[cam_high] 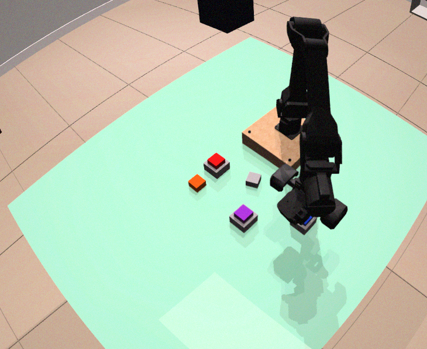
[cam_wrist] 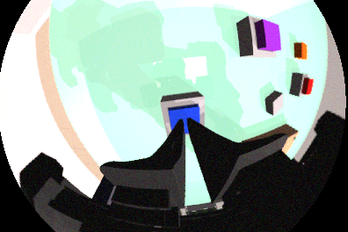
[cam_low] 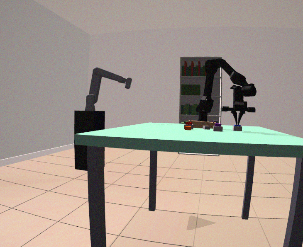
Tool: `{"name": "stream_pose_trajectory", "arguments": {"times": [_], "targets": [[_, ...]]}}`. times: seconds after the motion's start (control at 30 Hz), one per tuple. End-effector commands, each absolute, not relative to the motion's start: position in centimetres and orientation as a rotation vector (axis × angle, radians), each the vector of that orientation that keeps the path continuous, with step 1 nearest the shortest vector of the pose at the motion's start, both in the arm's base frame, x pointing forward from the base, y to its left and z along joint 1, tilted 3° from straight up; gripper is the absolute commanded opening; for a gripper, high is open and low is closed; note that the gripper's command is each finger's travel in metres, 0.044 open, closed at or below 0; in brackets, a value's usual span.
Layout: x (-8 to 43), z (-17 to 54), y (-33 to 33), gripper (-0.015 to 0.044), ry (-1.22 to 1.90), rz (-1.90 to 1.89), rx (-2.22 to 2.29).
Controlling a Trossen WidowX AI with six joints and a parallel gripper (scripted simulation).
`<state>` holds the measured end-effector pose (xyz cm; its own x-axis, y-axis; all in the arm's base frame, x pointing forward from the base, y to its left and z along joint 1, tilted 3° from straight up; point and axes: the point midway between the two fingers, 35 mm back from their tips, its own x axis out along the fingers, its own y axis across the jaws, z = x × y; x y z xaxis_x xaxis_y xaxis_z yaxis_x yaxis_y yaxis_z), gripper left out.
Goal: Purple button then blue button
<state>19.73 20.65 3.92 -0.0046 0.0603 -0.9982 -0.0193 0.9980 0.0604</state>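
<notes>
My gripper (cam_low: 237, 124) (cam_wrist: 184, 121) is shut and empty, pointing down with its fingertips on the cap of the blue button (cam_high: 307, 220) (cam_low: 237, 128) (cam_wrist: 176, 112). In the exterior view the blue cap shows as a thin strip above its grey housing and looks pushed down at least partly; whether it has bottomed out I cannot tell. In the top view the gripper body hides the fingertips and much of this button. The purple button (cam_high: 243, 213) (cam_low: 217, 124) (cam_wrist: 271, 36) stands to the left in the top and exterior views, its cap raised and nothing touching it.
A red button (cam_high: 216, 160) (cam_low: 189, 123) (cam_wrist: 308, 86) stands farther left, with an orange block (cam_high: 196, 182) (cam_low: 187, 127) (cam_wrist: 300, 50) beside it. A light grey block (cam_high: 252, 179) (cam_low: 206, 127) (cam_wrist: 274, 103) lies between the red button and the arm. The arm stands on a wooden base (cam_high: 262, 134).
</notes>
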Motion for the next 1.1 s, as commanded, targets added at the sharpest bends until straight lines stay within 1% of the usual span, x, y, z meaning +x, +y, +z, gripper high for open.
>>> {"name": "stream_pose_trajectory", "arguments": {"times": [0.0, 0.4, 0.53, 0.67, 0.73, 0.93, 1.03, 1.07], "targets": [[19.7, 3.8, 20.6, 0.0020, 1.574, 0.058, 0.036], [19.7, 3.8, 20.6, 0.0020, 1.574, 0.058, 0.036], [19.8, 6.9, 20.5, 0.0020, 1.574, 0.058, 0.036], [19.8, 7.2, 20.5, 0.0020, 1.574, 0.058, 0.036], [20.2, 7.7, 20.5, 0.0073, 1.574, 0.058, 0.036], [23.8, 12.8, 20.0, 0.0230, 1.570, 0.057, 0.036], [24.2, 13.4, 19.9, 0.0309, 1.570, 0.057, 0.036], [24.2, 13.4, 19.9, 0.0309, 1.570, 0.057, 0.036]]}}
